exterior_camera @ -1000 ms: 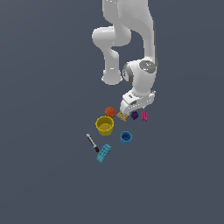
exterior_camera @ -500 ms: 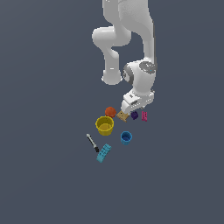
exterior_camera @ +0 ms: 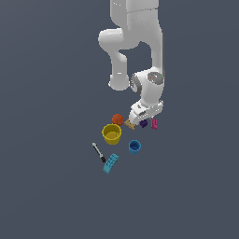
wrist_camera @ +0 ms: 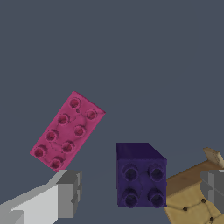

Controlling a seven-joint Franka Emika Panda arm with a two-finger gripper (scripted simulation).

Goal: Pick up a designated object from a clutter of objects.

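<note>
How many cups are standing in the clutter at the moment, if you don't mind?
2. The yellow cup sits just below the orange ball in the exterior view; the smaller blue cup stands lower, toward that view's right. None appears hidden.

The exterior view looks down from high and far off onto the flat dark grey floor [exterior_camera: 46,186], taking in part of the white arm [exterior_camera: 140,46] and the small scattered items below it. The wrist view faces straight down from close above, filling its frame with the studded dark purple brick [wrist_camera: 141,181] [exterior_camera: 143,123], the flat magenta-pink studded plate [wrist_camera: 67,130] [exterior_camera: 153,124] and a corner of the tan wooden block [wrist_camera: 190,205] [exterior_camera: 130,124], which both views share.
</note>
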